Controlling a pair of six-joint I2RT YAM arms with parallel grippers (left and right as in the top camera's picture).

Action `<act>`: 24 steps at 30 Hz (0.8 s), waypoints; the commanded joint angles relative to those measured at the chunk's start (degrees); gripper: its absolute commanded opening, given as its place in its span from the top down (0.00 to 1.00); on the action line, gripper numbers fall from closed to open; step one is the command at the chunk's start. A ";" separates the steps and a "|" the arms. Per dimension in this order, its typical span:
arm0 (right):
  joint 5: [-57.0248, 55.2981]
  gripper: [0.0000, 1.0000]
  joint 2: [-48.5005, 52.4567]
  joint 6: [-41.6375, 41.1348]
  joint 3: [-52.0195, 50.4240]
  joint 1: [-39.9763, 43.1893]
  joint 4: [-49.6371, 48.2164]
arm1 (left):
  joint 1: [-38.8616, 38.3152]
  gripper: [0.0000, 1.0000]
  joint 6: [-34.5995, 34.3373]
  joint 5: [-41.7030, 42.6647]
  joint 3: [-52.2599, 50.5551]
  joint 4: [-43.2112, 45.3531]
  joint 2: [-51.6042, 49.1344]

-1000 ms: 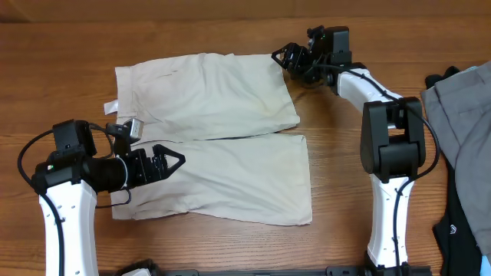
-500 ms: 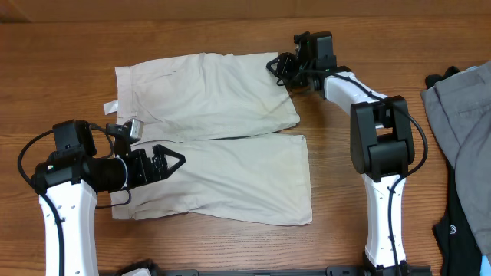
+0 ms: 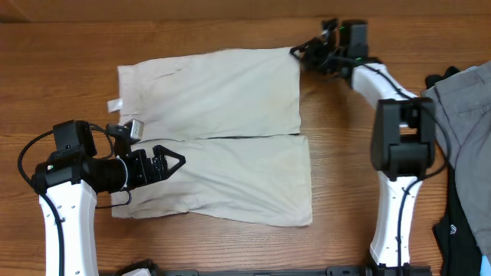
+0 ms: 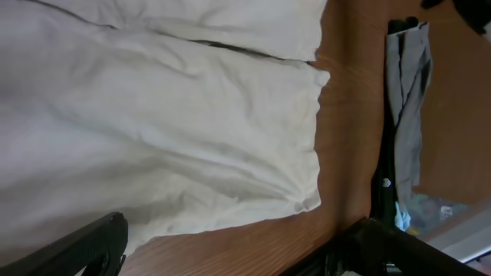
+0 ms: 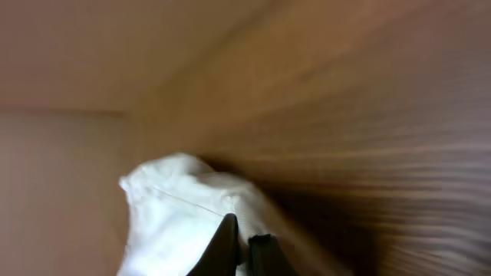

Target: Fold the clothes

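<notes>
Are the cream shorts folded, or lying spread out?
Spread out. The shorts lie flat on the table, both legs side by side, nothing doubled over. The right gripper pinches one hem corner.

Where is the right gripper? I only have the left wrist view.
Observer: The right gripper is at the far right corner of the shorts.
Operator: Is it holding anything?
Observer: Yes. The right wrist view shows its fingers pinched on a bunched bit of that corner.
Operator: And the other end of the shorts?
Observer: The waistband lies flat along the left edge, and a small white tab sticks out past it.
</notes>
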State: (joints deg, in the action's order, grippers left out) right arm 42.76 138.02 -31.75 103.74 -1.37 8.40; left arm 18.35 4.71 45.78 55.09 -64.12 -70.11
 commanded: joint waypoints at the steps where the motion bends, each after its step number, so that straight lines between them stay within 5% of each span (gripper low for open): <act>1: -1.66 0.96 -3.19 -2.36 1.75 2.27 1.66 | -0.42 0.00 1.33 -0.24 1.03 0.09 0.85; 2: -2.67 0.94 -3.19 -2.25 1.75 2.47 2.51 | -0.42 0.00 1.33 -0.37 1.03 0.11 0.85; 3: -3.15 0.68 -3.19 -1.11 1.75 2.64 3.15 | -0.42 0.00 1.33 -0.59 1.03 0.09 0.85; 4: -3.06 0.28 -3.19 0.35 1.75 2.89 3.52 | -0.42 0.00 1.33 -0.81 1.03 0.07 0.85; 5: -3.04 0.17 -3.21 1.03 1.77 3.17 4.09 | -0.42 0.00 1.33 -0.98 1.03 0.04 0.85; 7: -2.05 0.18 -3.67 2.93 1.77 4.46 6.16 | -0.42 0.00 1.33 -1.01 1.03 0.04 0.85; 10: 0.68 0.00 -5.92 7.52 1.77 7.21 10.78 | -0.39 0.00 1.36 -0.96 1.05 0.11 0.87; 19: 1.81 0.00 -26.80 17.66 1.77 13.55 31.50 | -0.33 0.00 1.73 -2.01 10.93 -2.69 0.92; 24: -2.49 0.00 -40.26 17.68 1.77 15.72 42.91 | -0.33 0.00 -3.45 -11.41 19.80 -9.29 1.05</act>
State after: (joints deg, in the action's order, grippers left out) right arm 42.63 104.16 -16.05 104.38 14.31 48.69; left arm 18.35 4.08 40.53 70.76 -71.42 -70.11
